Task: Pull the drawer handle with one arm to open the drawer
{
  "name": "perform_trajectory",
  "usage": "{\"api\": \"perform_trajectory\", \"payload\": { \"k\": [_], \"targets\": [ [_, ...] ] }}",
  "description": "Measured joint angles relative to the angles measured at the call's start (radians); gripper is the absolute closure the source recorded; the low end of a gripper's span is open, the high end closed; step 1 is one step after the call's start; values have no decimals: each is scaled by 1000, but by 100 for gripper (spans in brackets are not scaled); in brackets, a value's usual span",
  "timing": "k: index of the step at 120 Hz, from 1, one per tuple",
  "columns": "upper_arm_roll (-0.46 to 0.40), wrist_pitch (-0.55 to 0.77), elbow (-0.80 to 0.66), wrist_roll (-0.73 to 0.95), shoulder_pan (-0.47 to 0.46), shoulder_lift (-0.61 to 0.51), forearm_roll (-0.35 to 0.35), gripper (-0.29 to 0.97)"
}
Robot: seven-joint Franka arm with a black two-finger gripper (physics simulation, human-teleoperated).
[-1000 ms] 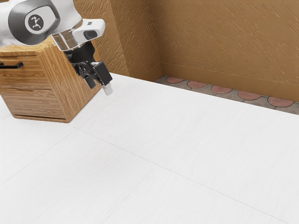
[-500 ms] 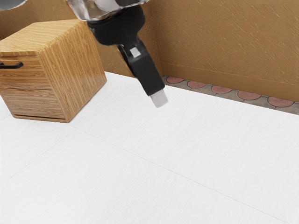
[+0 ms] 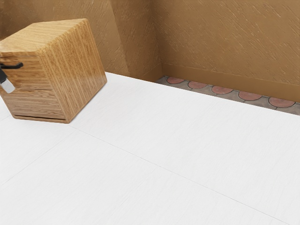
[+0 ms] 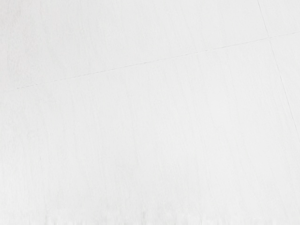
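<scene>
One handle (image 3: 13,65) just above pincer (image 3: 6,85).

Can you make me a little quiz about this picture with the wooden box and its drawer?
1. True or false: the wooden cabinet stands on a white table.
2. What colour is the drawer handle? A red, B black, C yellow.
3. Fill in: the top drawer looks ____ (open or shut).
Key: 1 true; 2 B; 3 shut.
</scene>
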Motion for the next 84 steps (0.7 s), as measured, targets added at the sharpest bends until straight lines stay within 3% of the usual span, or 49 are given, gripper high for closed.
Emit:
{"api": "perform_trajectory", "payload": {
  "k": [10, 17, 30, 53, 66, 84],
  "targets": [
    [-90, 113, -190, 83, 468, -15, -23, 1],
    [-118, 171, -218, 143, 621, 49, -61, 1],
    [-87, 252, -193, 274, 582, 110, -73, 0],
    [74, 378, -186, 561, 454, 116, -86, 0],
    [100, 382, -188, 696, 448, 91, -92, 0],
    [244, 382, -149, 878, 480, 47, -28, 0]
  ]
}}
